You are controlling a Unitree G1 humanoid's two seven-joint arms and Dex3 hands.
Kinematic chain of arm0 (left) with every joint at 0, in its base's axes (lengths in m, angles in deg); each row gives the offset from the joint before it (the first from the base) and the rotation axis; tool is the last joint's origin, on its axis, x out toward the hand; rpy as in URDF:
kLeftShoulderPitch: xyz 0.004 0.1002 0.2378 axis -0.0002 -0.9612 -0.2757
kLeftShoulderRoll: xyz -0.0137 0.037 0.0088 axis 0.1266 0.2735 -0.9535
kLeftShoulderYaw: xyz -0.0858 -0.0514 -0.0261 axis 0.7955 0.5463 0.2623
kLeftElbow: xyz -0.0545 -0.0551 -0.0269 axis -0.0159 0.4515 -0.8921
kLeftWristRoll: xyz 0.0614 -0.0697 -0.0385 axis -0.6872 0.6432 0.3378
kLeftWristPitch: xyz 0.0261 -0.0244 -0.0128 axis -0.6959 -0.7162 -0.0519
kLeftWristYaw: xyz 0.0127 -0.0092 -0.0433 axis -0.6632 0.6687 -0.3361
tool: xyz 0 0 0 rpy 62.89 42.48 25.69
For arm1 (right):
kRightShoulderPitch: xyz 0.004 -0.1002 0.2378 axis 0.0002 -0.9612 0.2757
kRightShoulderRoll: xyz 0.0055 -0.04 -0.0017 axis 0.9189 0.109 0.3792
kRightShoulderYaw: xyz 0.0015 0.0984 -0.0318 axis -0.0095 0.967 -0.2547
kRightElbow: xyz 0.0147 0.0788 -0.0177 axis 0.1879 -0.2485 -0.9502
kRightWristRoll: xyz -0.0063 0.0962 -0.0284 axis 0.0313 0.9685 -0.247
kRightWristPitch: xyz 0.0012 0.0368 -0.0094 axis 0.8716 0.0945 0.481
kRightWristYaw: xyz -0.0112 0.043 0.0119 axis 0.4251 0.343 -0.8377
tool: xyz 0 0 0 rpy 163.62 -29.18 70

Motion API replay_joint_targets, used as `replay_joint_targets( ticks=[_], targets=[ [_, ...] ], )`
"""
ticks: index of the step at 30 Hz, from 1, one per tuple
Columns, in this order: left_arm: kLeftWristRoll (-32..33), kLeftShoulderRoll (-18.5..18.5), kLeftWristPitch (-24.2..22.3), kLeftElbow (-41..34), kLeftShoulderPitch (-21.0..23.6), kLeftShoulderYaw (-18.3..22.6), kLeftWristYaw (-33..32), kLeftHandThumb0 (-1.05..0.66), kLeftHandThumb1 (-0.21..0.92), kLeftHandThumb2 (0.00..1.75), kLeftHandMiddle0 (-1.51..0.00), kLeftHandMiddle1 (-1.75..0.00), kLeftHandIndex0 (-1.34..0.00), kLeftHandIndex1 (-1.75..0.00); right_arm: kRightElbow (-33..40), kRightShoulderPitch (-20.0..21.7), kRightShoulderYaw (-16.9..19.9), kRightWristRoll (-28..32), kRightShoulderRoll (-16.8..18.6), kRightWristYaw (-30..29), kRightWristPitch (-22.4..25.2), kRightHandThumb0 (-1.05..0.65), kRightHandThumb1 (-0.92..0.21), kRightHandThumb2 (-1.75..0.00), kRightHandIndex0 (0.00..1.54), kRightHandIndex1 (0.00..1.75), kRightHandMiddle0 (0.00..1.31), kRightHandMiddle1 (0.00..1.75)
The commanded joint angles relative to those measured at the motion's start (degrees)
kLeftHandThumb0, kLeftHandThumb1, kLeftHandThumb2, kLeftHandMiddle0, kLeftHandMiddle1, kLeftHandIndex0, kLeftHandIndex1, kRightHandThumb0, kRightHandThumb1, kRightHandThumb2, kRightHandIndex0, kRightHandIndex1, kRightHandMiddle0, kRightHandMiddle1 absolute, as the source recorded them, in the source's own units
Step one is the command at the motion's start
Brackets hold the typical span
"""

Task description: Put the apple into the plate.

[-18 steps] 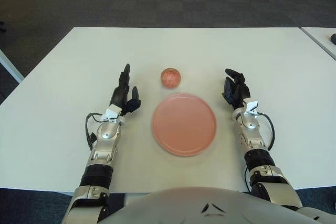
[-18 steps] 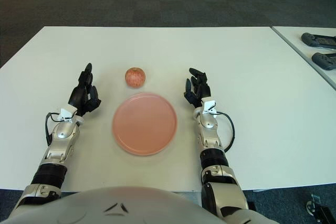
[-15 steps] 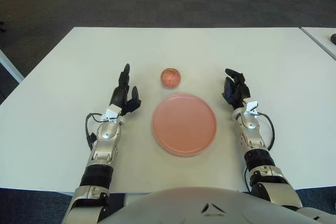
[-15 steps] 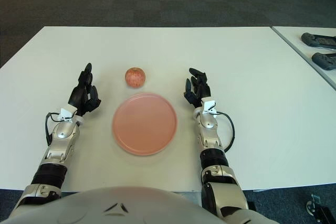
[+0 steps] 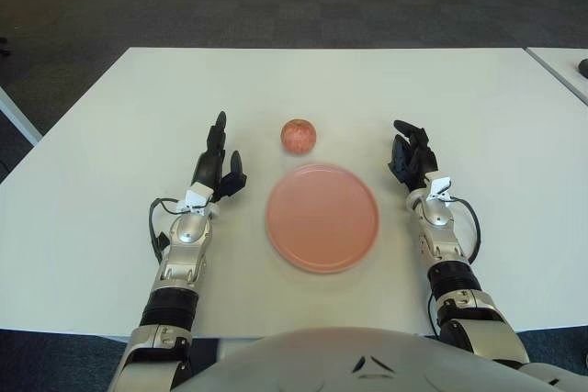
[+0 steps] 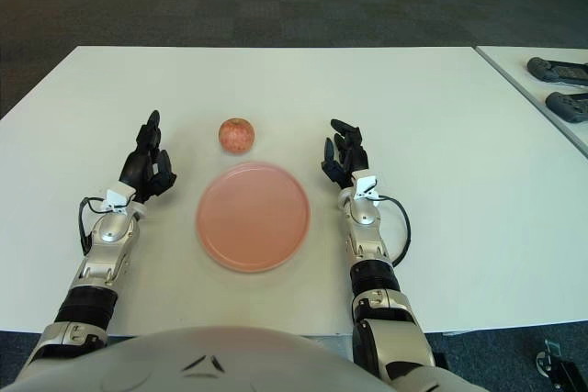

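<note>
Left hand (image 5: pixel 216 170), to the left of the plate (image 5: pixel 322 218), fingers extended and loosely spread, holding nothing. Right hand (image 5: pixel 411 158), to the right of the plate, fingers likewise relaxed and apart, also holding nothing. Whether either hand touches the table (image 5: pixel 110 135) cannot be told.

Between the two hands lies the pink, shallow, round plate, with nothing on it. Just beyond its far rim, slightly left of its centre and not touching it, sits the apple (image 5: pixel 299 135), reddish and mottled, on the white tabletop. The apple lies nearer the left hand than the right.

Handling, as judged: the apple is probably firm, fairly light and smooth-skinned; being round, it may roll if nudged from one side. A grasp across its widest part, with fingers on opposite sides, would seem most secure. The transfer is short, toward the near side, over the plate's low rim.
</note>
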Motion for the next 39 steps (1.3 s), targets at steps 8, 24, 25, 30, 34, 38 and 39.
replay_joint_targets(
  ticks=[8,24,25,30,34,38,39],
  targets=[
    [-0.6,0.3,0.0,0.0,0.8,0.3,-0.6,-0.82,0.92,1.01,-0.01,0.00,0.00,-0.09,-1.1,-1.4,-0.4,-0.8,-0.3,-0.5,1.8,-0.53,-0.92,-0.72,0.34,0.32,0.00,0.84],
    [-1.0,3.7,-3.2,-5.9,1.8,2.1,0.1,-0.85,0.92,0.98,-0.01,0.00,0.00,-0.07,-0.7,-1.5,-0.6,-0.3,0.2,0.1,2.4,-0.56,-0.92,-0.74,0.33,0.30,0.00,0.82],
    [-1.3,4.7,-4.2,-8.0,1.9,2.7,0.2,-0.87,0.92,0.97,0.00,0.00,0.00,-0.07,-0.7,-1.4,-0.6,-0.2,0.2,0.3,2.5,-0.56,-0.92,-0.75,0.33,0.30,0.00,0.81],
    [-5.4,8.6,-6.4,-14.8,3.4,5.9,-2.0,-0.90,0.92,0.96,0.00,0.00,0.00,-0.05,-1.2,-1.1,-0.4,-0.1,0.3,0.4,2.9,-0.57,-0.92,-0.74,0.34,0.30,0.00,0.82],
    [-9.8,9.2,-5.5,-14.3,6.5,7.8,-7.8,-0.91,0.92,0.96,0.00,0.00,0.00,-0.03,-1.7,-0.9,-0.4,0.2,0.3,0.8,3.1,-0.57,-0.92,-0.73,0.34,0.30,0.00,0.82],
    [-11.3,10.4,-4.9,-12.5,10.7,9.0,-11.0,-0.88,0.92,0.93,0.00,0.00,0.00,-0.01,-1.8,-0.9,-0.4,0.5,0.3,1.3,2.9,-0.57,-0.92,-0.73,0.34,0.30,0.00,0.82],
    [-11.5,10.9,-4.7,-12.1,11.5,9.2,-11.3,-0.88,0.92,0.92,0.00,0.00,0.00,-0.01,-1.8,-0.9,-0.4,0.6,0.3,1.4,2.9,-0.57,-0.92,-0.73,0.34,0.30,0.00,0.82]
  ],
)
